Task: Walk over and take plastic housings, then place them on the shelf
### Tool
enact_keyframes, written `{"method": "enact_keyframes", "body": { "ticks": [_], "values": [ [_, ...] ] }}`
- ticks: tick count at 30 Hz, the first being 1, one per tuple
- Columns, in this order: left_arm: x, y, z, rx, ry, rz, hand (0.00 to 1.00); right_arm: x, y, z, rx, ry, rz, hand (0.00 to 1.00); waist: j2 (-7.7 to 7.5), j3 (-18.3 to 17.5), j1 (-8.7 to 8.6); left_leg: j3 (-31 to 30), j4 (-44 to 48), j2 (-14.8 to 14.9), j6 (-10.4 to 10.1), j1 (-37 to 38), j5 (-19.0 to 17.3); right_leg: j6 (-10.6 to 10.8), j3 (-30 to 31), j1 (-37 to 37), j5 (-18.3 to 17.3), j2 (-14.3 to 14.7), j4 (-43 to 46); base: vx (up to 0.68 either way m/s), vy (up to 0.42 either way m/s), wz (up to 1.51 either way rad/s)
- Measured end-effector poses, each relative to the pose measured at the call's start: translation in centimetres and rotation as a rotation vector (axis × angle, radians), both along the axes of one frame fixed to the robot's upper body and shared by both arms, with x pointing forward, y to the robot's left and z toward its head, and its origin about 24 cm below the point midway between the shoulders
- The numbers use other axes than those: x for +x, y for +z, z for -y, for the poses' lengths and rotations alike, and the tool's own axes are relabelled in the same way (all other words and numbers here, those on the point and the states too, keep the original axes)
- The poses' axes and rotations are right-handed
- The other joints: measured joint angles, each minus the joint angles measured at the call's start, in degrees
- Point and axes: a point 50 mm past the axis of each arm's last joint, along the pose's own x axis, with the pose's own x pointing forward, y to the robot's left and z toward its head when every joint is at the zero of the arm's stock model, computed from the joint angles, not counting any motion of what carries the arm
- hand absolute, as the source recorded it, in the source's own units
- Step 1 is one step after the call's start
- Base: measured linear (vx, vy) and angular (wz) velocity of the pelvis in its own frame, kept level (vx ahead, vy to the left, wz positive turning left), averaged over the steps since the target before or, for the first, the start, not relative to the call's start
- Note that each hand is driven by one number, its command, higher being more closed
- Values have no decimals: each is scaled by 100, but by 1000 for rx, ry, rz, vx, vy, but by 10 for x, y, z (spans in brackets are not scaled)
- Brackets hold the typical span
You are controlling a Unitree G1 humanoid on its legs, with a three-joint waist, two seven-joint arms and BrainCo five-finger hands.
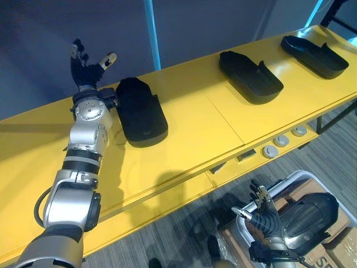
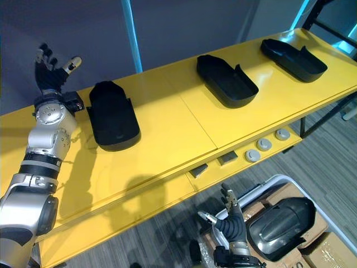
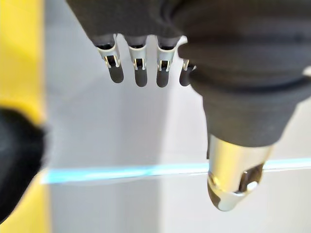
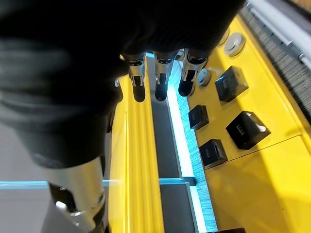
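- L hand (image 1: 86,66): fingers straight and spread, thumb out, nothing in it. It is raised over the back edge of the yellow shelf (image 1: 189,134), just beside the near housing (image 1: 140,114) and not touching it. My read: it is clear of the part so as not to nudge it.
- Near housing: dark plastic shell lying flat on the shelf top, long axis running front to back, rounded end toward the front edge. It sits well inside the edge, so prob. stable as it lies.
- Mid housing (image 1: 250,76) and far housing (image 1: 314,56): same kind of part, open side up, spaced well apart along the shelf to the robot's R. The gaps look like one slot per part, w/ finger room between.
- R hand (image 1: 263,215): low, below the shelf front, fingers relaxed and apart, empty. R wrist view shows its fingers straight, w/ the small dark blocks on the lower shelf past them.
- Bin (image 1: 304,177): light-rimmed, on the floor just beside the R hand, w/ a bin housing (image 1: 309,220) inside. A cardboard box (image 1: 343,248) is next to it.
- Judgement: 3 parts placed, at least 1 left in the bin. R hand sits near the supply, likely for the next pick.
- Risk: the bin part is glossy and curved, so it may slip in an open-fingered grab.
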Motion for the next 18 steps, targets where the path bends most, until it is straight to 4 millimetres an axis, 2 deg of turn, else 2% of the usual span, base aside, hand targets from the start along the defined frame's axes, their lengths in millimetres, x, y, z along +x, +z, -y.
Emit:
{"method": "enact_keyframes", "body": {
  "ticks": [1,2,3,4,6,7,8,9,10,11,12,13,14,15,16,17,18],
  "values": [
    [-15,10,1,52,61,74,0,-1,-4,1,6,-11,-16,0,-1,-57,-18,-64,-93,-6,5,17,69,-2,-60,16,-8,4,0,14,4,21],
    [-38,14,1,78,97,186,0,-2,-5,3,15,-30,-21,0,3,-120,-3,-75,-145,-4,6,45,89,-4,-73,31,-22,12,0,29,6,16],
    [-59,6,2,88,141,265,0,-2,-6,5,15,-48,-21,0,13,-184,1,-75,-160,-4,6,91,89,-4,-71,71,-48,13,2,71,13,-3],
    [-95,-23,8,89,212,348,0,-4,-5,13,-7,-92,-22,0,29,-325,60,-69,-187,-2,-7,217,76,-10,-40,127,-111,19,49,82,14,-10],
    [-123,-58,14,56,244,336,0,-5,-3,21,-26,-132,-11,0,25,-376,108,-104,-81,10,-41,286,-16,6,18,145,-204,26,182,50,12,-18],
    [-144,-92,22,30,268,267,0,-5,0,29,-42,-180,11,0,4,-386,238,-325,322,23,2,211,-244,6,176,17,-318,21,441,-9,-2,-45],
    [-159,-116,29,5,267,190,0,-3,3,34,-45,-212,32,0,-19,-396,364,-692,768,25,9,61,-494,13,379,-128,-419,21,682,-55,-7,-87],
    [-172,-139,43,-35,227,108,0,1,9,36,-47,-233,70,0,-12,-402,443,-1345,1319,0,-14,-116,-861,71,664,-323,-533,59,958,-91,13,-97],
    [-174,-145,53,-52,183,85,0,3,12,38,-48,-239,89,0,6,-409,469,-1644,1522,-9,-75,-160,-1044,104,810,-416,-583,107,1086,-123,86,-116],
    [-173,-150,77,-73,64,68,0,3,15,41,-51,-260,108,0,72,-447,467,-1927,1765,28,-208,-182,-1453,151,1081,-569,-637,253,1277,-196,190,-121],
    [-171,-150,96,-63,-50,80,0,0,16,41,-32,-280,114,0,-48,-433,383,-1675,2031,-30,-136,-194,-1619,232,1384,-681,-572,267,1327,-207,207,-123],
    [-171,-151,104,-57,-99,83,0,-3,18,40,-25,-286,122,0,-88,-426,323,-1481,2173,-32,-109,-210,-1712,276,1550,-710,-517,279,1289,-239,223,-159],
    [-170,-153,116,-54,-166,77,0,-10,28,39,-23,-300,158,0,-121,-443,315,-996,2465,18,-37,-248,-1905,345,1985,-765,-323,361,1098,-208,218,-209],
    [-171,-154,122,-45,-207,74,0,-15,39,39,-38,-307,199,0,-156,-478,290,-441,2725,99,79,-361,-2040,308,2235,-904,-294,359,751,-199,222,-228],
    [-170,-155,124,-43,-218,74,0,-15,44,40,-43,-314,221,0,-127,-495,253,-165,2733,154,150,-391,-2052,109,2125,-963,-422,310,487,-200,223,-246],
    [-166,-156,123,-29,-221,70,0,-12,48,41,-43,-327,252,0,-1,-501,246,442,2606,401,266,-388,-1983,-306,1299,-1183,-545,232,268,-225,239,-263],
    [-163,-159,117,-27,-196,64,0,-7,52,39,-42,-331,280,0,-5,-515,354,1081,2474,626,275,-363,-1891,-494,143,-1492,-390,229,534,-185,193,-270]
  ]
}}
